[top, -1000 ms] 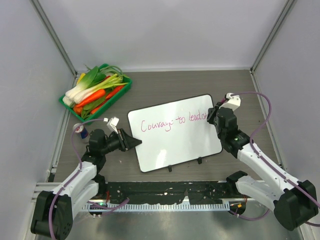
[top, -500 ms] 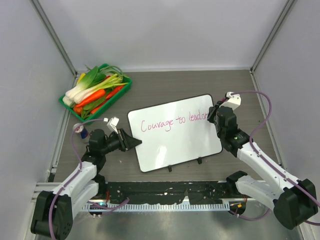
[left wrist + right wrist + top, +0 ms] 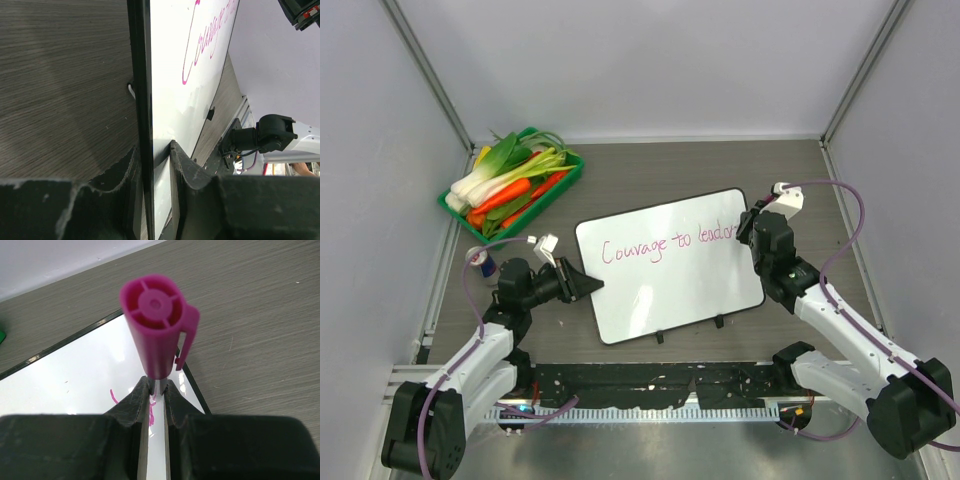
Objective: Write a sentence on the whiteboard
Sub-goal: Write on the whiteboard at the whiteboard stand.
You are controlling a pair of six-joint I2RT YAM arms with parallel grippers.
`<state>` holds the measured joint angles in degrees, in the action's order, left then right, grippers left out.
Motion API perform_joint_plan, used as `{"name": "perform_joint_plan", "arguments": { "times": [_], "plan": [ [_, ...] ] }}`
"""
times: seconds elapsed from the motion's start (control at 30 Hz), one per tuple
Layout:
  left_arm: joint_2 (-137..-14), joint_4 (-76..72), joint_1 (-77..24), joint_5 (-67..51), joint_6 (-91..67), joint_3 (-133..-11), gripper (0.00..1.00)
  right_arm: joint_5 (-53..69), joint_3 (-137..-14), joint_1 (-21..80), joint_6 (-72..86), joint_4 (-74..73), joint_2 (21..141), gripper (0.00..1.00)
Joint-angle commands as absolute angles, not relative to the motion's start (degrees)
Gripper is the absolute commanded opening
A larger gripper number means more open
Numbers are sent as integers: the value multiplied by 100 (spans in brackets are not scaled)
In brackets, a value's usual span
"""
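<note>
Edged rightward, right gripper (image 3: 156, 388) pinching a pink marker (image 3: 157, 325) ends the sentence (image 3: 665, 243), left gripper (image 3: 152, 156) clamping the whiteboard (image 3: 670, 290); lifting off likely follows.

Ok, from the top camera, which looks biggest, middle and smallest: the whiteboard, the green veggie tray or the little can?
1. whiteboard, clearly biggest
2. green veggie tray
3. little can, by far the smallest

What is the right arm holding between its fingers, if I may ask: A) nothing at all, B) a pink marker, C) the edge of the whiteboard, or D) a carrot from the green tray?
B: the right wrist view shows the pink marker pinched upright between the right arm's fingers, over the right-hand corner of the whiteboard.
</note>
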<state>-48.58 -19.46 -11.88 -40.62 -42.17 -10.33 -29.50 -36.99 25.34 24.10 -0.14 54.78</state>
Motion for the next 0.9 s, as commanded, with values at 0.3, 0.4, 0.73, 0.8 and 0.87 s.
{"name": "perform_joint_plan", "arguments": {
  "times": [0.3,0.4,0.73,0.8,0.87],
  "plan": [
    [-4816,-2030,-1186,-3920,-3964,-1028,0,-3103,-3665,2514,2461,35,5397,1],
    [-4799,-2022,-1178,-3920,-3964,-1028,0,-3094,-3630,2505,2470,-156,5423,1],
    [-4808,-2021,-1187,-3920,-3964,-1028,0,-2971,-3490,2496,2487,-299,5317,1],
    [-4808,-2021,-1178,-3920,-3964,-1028,0,-2945,-3454,2496,2496,-316,5291,1],
    [-4799,-2021,-1178,-3920,-3964,-1028,0,-2927,-3437,2496,2505,-369,5247,2]
  ]
}}
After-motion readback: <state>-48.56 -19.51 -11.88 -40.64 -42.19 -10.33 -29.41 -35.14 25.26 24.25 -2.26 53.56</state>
